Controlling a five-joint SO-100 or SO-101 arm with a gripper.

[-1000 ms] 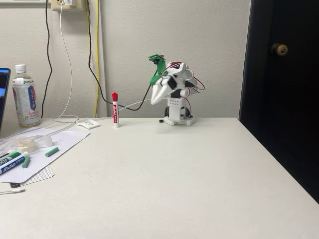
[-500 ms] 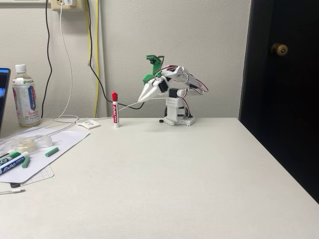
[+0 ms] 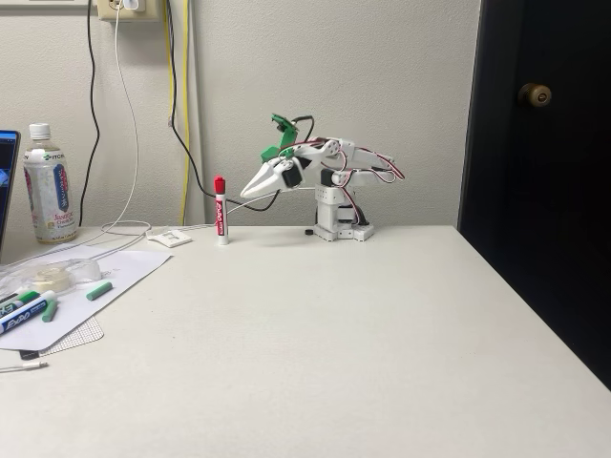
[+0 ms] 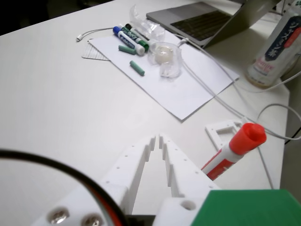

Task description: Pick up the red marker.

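The red marker [image 3: 221,212] stands upright on the white table near the back wall, red cap on top. My gripper [image 3: 244,194] points left with its tip a short way to the right of the marker, level with the cap. In the wrist view the marker [image 4: 233,150] leans beside the right finger, outside the gripper [image 4: 157,139]. The two white fingers lie close together with only a thin slit between them and nothing held.
A sheet of paper [image 3: 124,272] at the left carries markers with blue, green and black caps, a loose green cap [image 3: 98,290] and a clear tape roll [image 3: 52,277]. A drink bottle [image 3: 48,184] and a laptop [image 4: 207,19] stand behind it. Cables [image 3: 143,229] trail along the wall. A dark door [image 3: 539,172] is on the right.
The arm has swung down and stretched left, bringing the gripper tip from above the base to just right of the marker. The marker has not moved.
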